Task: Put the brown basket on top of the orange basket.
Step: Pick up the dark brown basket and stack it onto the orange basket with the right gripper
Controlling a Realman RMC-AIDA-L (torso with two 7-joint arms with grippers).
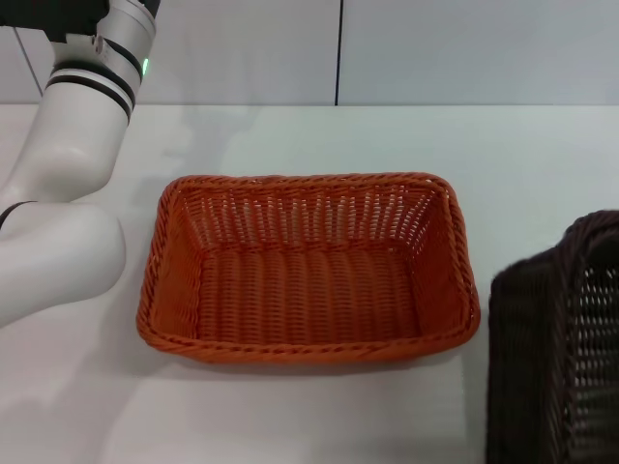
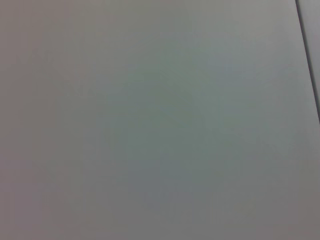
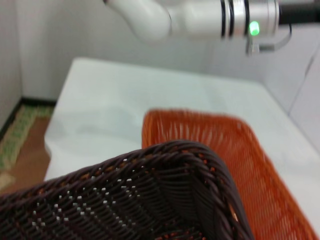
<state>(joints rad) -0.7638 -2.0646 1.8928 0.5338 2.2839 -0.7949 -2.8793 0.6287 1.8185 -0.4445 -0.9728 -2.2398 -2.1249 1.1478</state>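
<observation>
Jaws on both arms are out of my sight, so I cannot tell if they are open or closed. My left arm [image 1: 58, 184] is up at the far left of the white table [image 1: 290, 416]. I see the orange basket [image 1: 308, 266] flat in the middle, open side up, with bare table all round it. At the right edge I see the brown basket [image 1: 561, 348], tilted, apart from the orange one. From my right wrist its dark rim [image 3: 165, 155] sits in front of the orange basket. Behind the table is a pale wall [image 1: 435, 48].
</observation>
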